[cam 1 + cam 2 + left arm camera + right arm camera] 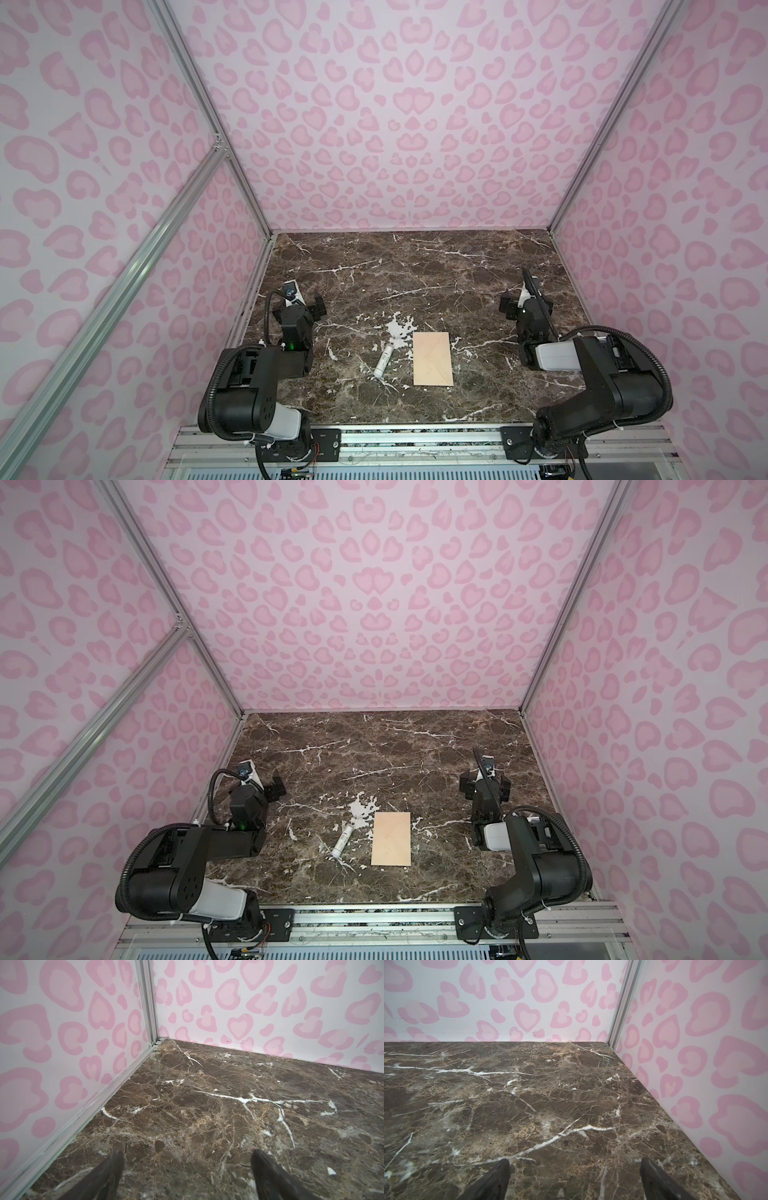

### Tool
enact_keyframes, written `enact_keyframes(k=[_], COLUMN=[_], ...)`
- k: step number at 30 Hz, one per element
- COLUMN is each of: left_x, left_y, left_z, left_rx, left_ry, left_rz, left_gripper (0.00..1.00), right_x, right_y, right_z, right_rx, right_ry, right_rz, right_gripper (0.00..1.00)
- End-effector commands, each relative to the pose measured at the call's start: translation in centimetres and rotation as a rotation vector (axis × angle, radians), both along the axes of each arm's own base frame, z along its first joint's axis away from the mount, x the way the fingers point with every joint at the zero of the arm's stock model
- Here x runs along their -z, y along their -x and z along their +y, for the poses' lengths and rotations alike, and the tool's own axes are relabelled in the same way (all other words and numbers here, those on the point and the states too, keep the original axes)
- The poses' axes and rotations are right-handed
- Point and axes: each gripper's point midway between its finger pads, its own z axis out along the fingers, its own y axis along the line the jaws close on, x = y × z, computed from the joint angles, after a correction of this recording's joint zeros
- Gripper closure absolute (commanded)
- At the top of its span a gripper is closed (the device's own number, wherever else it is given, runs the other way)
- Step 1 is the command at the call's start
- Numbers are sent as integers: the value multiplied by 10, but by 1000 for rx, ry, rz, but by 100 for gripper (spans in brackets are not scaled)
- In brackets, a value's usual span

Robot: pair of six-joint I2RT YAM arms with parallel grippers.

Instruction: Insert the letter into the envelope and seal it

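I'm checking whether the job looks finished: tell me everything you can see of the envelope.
The envelope is a peach-tan paper rectangle lying flat on the brown marble table, near its front middle, with its long sides running away from the camera. Faint diagonal seams cross its upward face. No flap stands up, but whether it is glued cannot be told. Only the table touches it; a white tube lies apart to its left.
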Motion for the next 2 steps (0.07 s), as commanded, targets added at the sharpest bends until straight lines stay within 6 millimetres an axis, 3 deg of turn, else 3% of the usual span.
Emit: enact_keyframes(k=[1,2], left_x=[-7,-7], left_y=[-3,-3], left_z=[1,1], left_rx=[-1,-2], left_ry=[-12,-11], left_rz=[-21,-22], left_gripper=[2,2], right_x=[-3,-3], right_y=[-1,-1], right_z=[-1,-1], right_rx=[5,4], right_ry=[-5,-5], right_rz=[-14,-14], right_gripper=[0,0])
